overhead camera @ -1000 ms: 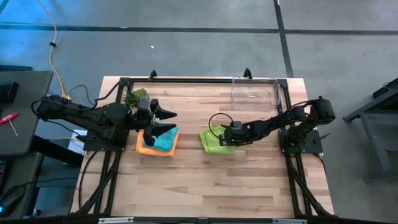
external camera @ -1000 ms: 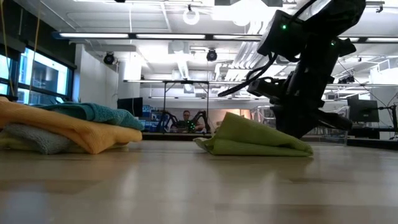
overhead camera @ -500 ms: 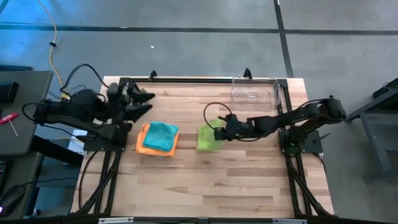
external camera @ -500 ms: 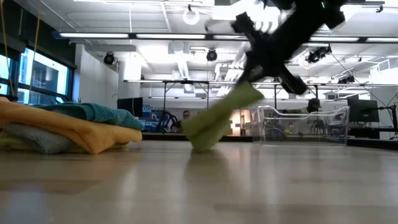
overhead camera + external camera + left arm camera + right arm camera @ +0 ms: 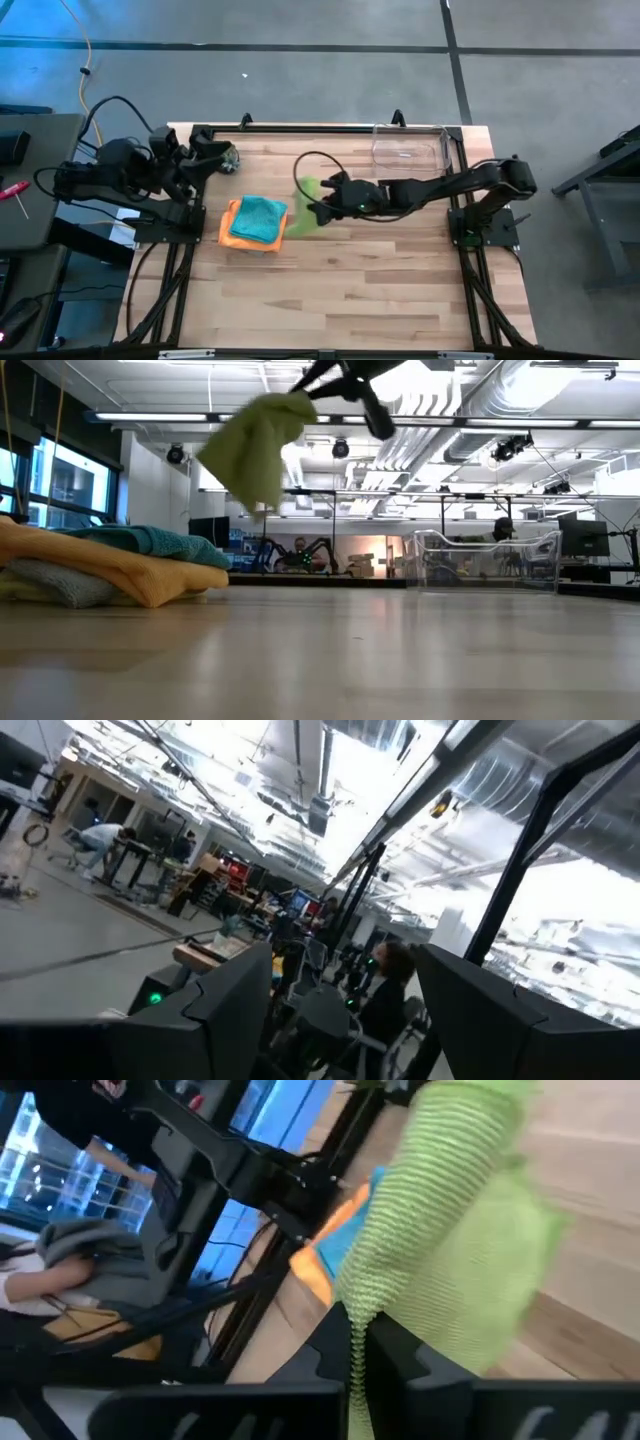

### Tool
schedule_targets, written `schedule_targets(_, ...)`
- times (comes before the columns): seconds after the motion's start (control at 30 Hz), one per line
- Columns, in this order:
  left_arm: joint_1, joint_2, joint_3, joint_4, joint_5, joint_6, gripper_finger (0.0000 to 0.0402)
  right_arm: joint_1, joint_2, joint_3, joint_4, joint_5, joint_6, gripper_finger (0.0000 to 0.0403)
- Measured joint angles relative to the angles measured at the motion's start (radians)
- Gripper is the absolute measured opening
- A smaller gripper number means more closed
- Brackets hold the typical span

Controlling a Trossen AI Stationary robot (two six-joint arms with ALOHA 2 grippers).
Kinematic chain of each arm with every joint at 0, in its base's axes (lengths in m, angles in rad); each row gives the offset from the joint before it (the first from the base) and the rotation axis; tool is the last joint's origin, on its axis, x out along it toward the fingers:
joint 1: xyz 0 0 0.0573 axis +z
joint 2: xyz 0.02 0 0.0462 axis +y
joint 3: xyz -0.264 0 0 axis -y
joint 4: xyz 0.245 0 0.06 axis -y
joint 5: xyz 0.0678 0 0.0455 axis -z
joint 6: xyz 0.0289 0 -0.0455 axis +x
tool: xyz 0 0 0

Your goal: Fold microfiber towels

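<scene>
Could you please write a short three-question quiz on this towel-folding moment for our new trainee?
1. True or false: the lime green towel lies flat on the table.
2. Which hand holds it: A left hand, B right hand?
3. Fill in: the teal towel tops a stack, directly on the ___ towel.

Key: 1 false, it hangs lifted in the air; 2 B; 3 orange.

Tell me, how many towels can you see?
5. The lime green towel hangs in the air from the right gripper. Four are stacked: teal towel on top, then orange towel, grey towel and yellow towel. None seem hidden.
</scene>
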Motion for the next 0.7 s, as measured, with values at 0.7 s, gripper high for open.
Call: schedule_targets(0.7, -0.002, -0.065, 0.000, 0.110, 0.004, -0.085, 0.0241, -0.046, 0.695, 0.844, 0.131, 0.019, -0.034, 0.0000)
